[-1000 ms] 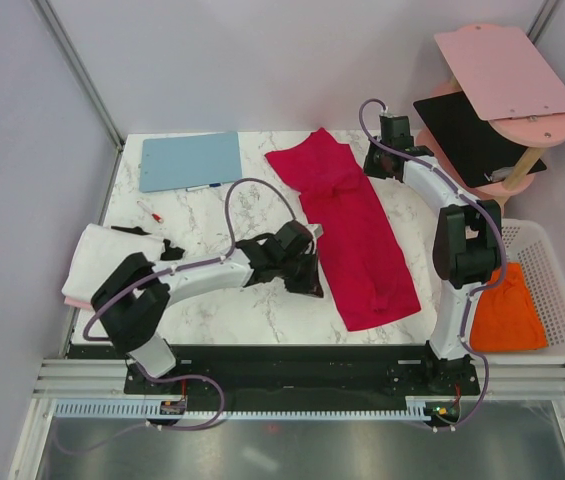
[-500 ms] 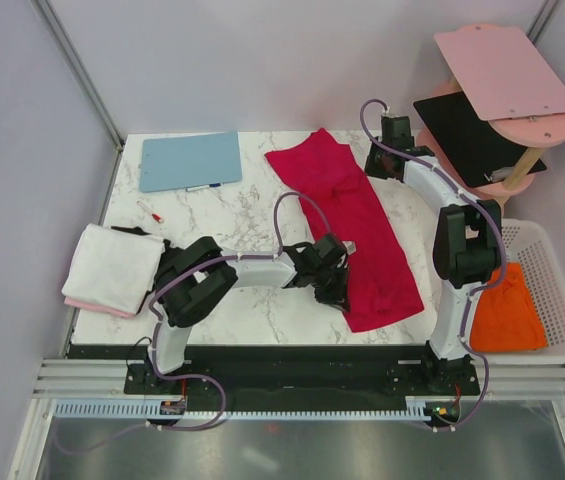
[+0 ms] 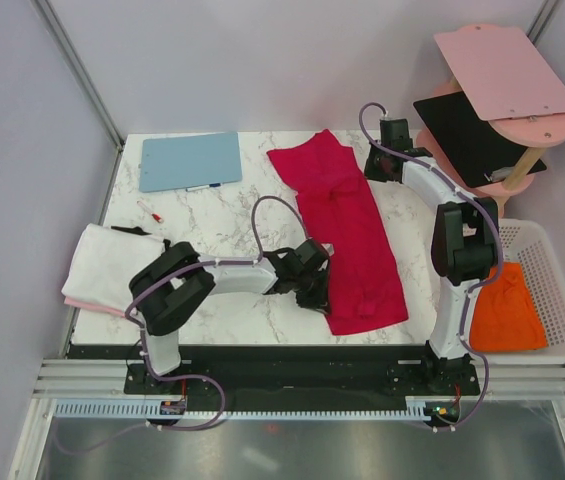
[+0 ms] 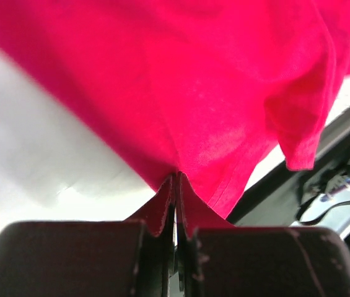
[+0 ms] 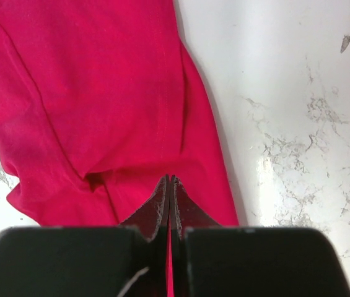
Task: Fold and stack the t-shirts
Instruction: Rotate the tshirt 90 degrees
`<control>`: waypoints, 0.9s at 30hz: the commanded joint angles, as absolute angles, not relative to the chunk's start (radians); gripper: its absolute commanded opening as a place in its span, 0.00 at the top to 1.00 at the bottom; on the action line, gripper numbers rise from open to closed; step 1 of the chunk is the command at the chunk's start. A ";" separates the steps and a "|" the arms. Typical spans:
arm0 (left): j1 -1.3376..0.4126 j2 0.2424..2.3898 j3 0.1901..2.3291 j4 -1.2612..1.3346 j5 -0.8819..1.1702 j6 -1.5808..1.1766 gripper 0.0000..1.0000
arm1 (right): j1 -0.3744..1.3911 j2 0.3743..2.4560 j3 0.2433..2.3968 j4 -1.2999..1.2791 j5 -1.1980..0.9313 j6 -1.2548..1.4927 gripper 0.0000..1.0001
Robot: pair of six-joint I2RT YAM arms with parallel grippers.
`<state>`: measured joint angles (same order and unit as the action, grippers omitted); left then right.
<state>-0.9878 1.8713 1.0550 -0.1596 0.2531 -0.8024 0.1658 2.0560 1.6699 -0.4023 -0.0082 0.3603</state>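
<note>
Fingers of your left hand (image 4: 176, 185) are pressed together on a fold of the crimson t-shirt (image 3: 352, 230). The wrist view shows red cloth pinched up between the two black pads, close to a corner of the shirt's hem. From above, that hand sits at the shirt's left edge, toward its near end, low over the table (image 3: 212, 215). Your right hand (image 5: 168, 189) is above the same shirt, with nothing caught in its closed jaws, at the shirt's right edge toward the far end.

The crimson t-shirt lies as a long strip on the marble table, running from far left to near right, and its far end is wider and rumpled.

Left of it, at the table's edge, a folded white t-shirt (image 3: 112, 262) rests on a pale pink t-shirt (image 3: 80, 299). To its far left lies a light-blue board (image 3: 190, 160). To its right, off the table, an orange t-shirt (image 3: 507, 315) lies bunched in a white basket (image 3: 562, 300). Beyond its far right corner are a pink panel (image 3: 507, 70) and a black panel (image 3: 467, 130).
</note>
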 commanded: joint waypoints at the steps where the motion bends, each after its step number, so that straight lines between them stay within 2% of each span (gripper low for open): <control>1: -0.931 1.773 0.916 -0.320 0.120 -0.824 0.98 | 0.161 2.065 1.694 -0.390 -0.035 0.362 1.00; 9: -0.867 1.560 0.744 -0.437 0.072 -0.784 0.98 | 0.163 2.111 1.726 -0.373 -0.124 0.370 1.00; 18: -0.877 1.338 0.797 -0.479 0.034 -0.658 0.98 | 0.210 2.261 1.848 -0.304 -0.141 0.376 1.00; 22: -0.876 1.336 0.876 -0.459 0.024 -0.624 0.98 | 0.235 2.333 1.968 -0.284 -0.140 0.367 1.00; 27: -0.877 1.484 0.943 -0.417 0.081 -0.618 0.98 | 0.248 2.443 2.100 -0.281 -0.159 0.371 1.00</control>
<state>-0.8730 1.3849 0.8955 -0.4606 0.0586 -0.6724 0.2359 2.3836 1.9732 -0.3275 -0.1314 0.3706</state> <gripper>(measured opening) 0.026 0.006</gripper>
